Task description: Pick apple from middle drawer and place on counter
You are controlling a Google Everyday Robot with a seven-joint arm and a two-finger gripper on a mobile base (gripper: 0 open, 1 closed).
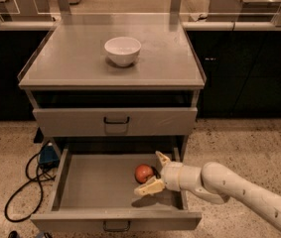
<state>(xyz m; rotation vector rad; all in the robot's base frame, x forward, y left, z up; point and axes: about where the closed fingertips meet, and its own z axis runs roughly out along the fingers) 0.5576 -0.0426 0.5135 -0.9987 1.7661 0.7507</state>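
The apple (143,173), small, red-orange, lies on the floor of the open middle drawer (95,185), right of its centre. My gripper (152,173) reaches in from the right on a white arm. Its two cream fingers are spread open, one behind the apple and one in front of it, so the apple sits at the mouth of the open jaws. The counter (75,63) is the grey cabinet top above, with a white bowl (122,50) on it.
A closed upper drawer front (115,121) with a dark handle sits just above the open drawer. A black cable and blue box (45,155) lie on the speckled floor at the left. Steel worktops with posts stand behind.
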